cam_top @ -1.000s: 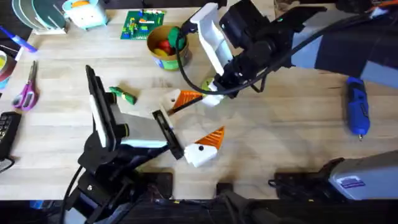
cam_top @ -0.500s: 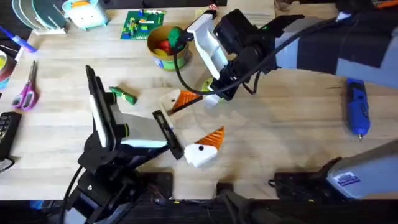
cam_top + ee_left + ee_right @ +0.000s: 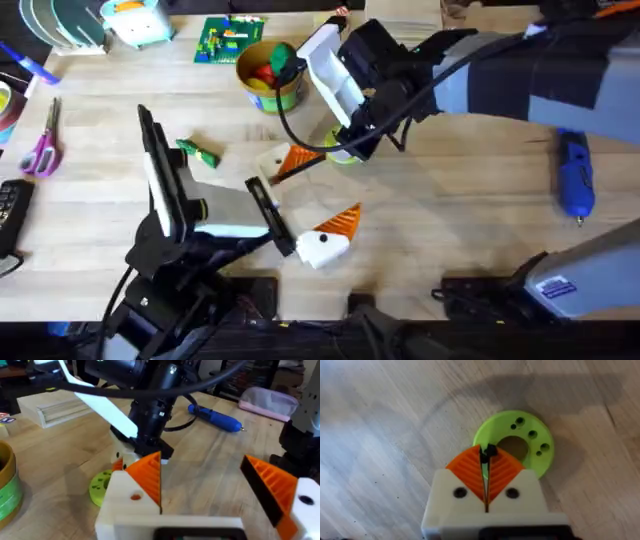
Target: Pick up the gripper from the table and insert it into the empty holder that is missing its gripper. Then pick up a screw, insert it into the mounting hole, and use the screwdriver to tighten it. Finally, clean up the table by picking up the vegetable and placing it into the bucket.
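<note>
The right arm's jaws are pinched shut, their orange ribbed pads (image 3: 470, 472) clamping a tiny black screw (image 3: 489, 451) at the very tips. They hang just above a flat lime-green plastic disc with holes (image 3: 520, 440).

At about 9 o'clock from that disc lies the cream-white triangular plastic holder (image 3: 272, 160). The small orange ribbed plastic gripper wedge (image 3: 298, 157) is already seated in it. In the left wrist view the holder's mounting hole (image 3: 135, 496) shows orange, so it looks to have no screw yet. The left arm's jaws stand wide apart, and the holder appears to be one side of them.

The stubby blue cylindrical screwdriver (image 3: 575, 175) lies well apart at 3 o'clock on the wooden table (image 3: 450, 230). The small green leafy toy vegetable (image 3: 198, 151) is at 9 o'clock from the holder, and the round tan-yellow bucket (image 3: 265, 75) at 11 o'clock from the disc.

The step in hand appears to be carrying the screw to the hole. The hold is the weak point: so little of the screw is gripped that a jolt could twist or drop it, and it would roll away. A tilted screw could also jam at the hole's mouth or nudge the wedge out of its seat.
</note>
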